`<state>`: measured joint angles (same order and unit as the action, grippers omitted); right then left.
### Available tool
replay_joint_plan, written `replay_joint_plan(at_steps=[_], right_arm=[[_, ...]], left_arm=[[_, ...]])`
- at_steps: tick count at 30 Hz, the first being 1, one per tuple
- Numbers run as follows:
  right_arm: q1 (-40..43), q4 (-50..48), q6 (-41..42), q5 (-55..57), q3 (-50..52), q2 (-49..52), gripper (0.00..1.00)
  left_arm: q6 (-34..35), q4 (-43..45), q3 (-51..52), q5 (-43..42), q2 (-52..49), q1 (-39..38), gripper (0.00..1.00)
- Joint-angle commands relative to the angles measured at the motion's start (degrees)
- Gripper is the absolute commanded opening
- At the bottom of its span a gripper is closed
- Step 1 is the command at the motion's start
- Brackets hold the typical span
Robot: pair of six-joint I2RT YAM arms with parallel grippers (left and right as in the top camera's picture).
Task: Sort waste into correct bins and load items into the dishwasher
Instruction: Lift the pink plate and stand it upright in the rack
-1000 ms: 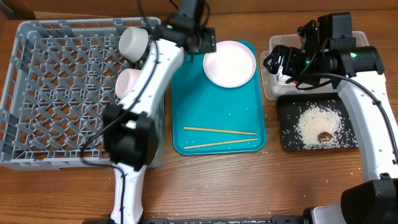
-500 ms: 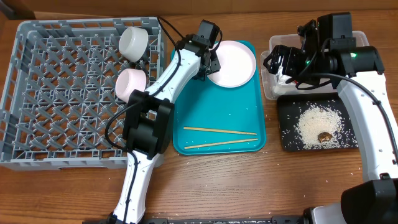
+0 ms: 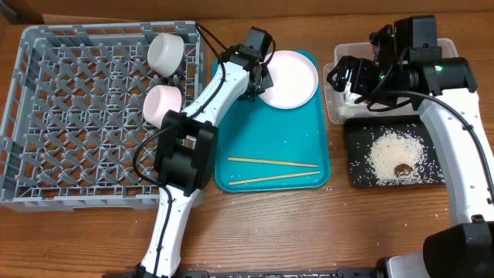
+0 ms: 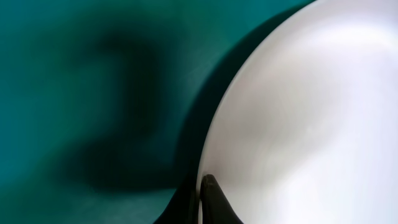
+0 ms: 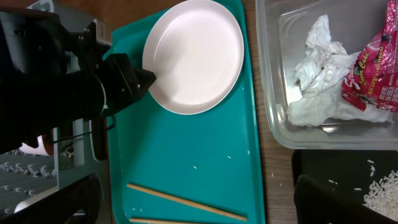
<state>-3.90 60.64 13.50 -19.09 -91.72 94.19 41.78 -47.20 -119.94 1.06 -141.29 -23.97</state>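
The round pinkish-white plate [image 3: 292, 77] [image 5: 196, 56] lies at the far end of the teal tray [image 3: 270, 131]. My left gripper [image 3: 261, 82] [image 4: 202, 202] is shut on the plate's [image 4: 311, 112] left rim, one finger inside the plate and one outside it. A pink bowl [image 3: 162, 104] and a white cup [image 3: 166, 50] sit in the grey dish rack [image 3: 77, 116]. The clear tub [image 3: 336, 113] [image 5: 267, 93] holds a white napkin [image 5: 317, 81] and a red wrapper [image 5: 376, 74]. Rice [image 3: 394, 150] and a brown scrap [image 3: 403, 170] lie in the black tray [image 3: 359, 176]. My right gripper [image 3: 351, 77] [image 5: 202, 208] hangs open above the tub, holding nothing.
Two wooden chopsticks [image 3: 274, 162] [image 5: 186, 200] lie across the near half of the teal tray, with a few rice grains scattered around them. The left arm [image 3: 208, 100] stretches over the rack's right wall. Bare wooden table [image 3: 309, 232] runs along the front.
The left arm came almost straight down to the plate's left rim, and its jaws closed on that rim. The right arm has stayed still.
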Motion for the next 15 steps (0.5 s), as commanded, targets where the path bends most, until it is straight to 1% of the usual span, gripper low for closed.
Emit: replay_joint_plan(at_steps=[1,4,6,10,15], right_arm=[[-0.2,-0.3,0.0,0.2,-0.5,-0.3,1.00],[-0.2,-0.3,0.0,0.2,-0.5,-0.3,1.00],[-0.2,-0.3,0.0,0.2,-0.5,-0.3,1.00],[-0.2,-0.3,0.0,0.2,-0.5,-0.3,1.00],[-0.2,-0.3,0.0,0.2,-0.5,-0.3,1.00]], left_arm=[[-6.9,-2.6,-2.2,3.9,1.4,0.5,0.04],[-14.3,-5.6,-4.8,7.2,4.4,1.0,0.04],[-20.9,-8.4,-7.0,10.0,7.0,1.0,0.04],[-28.2,-12.8,-10.0,18.4,12.5,1.0,0.04],[-37.0,-13.8,-10.5,30.0,20.5,1.0,0.04]])
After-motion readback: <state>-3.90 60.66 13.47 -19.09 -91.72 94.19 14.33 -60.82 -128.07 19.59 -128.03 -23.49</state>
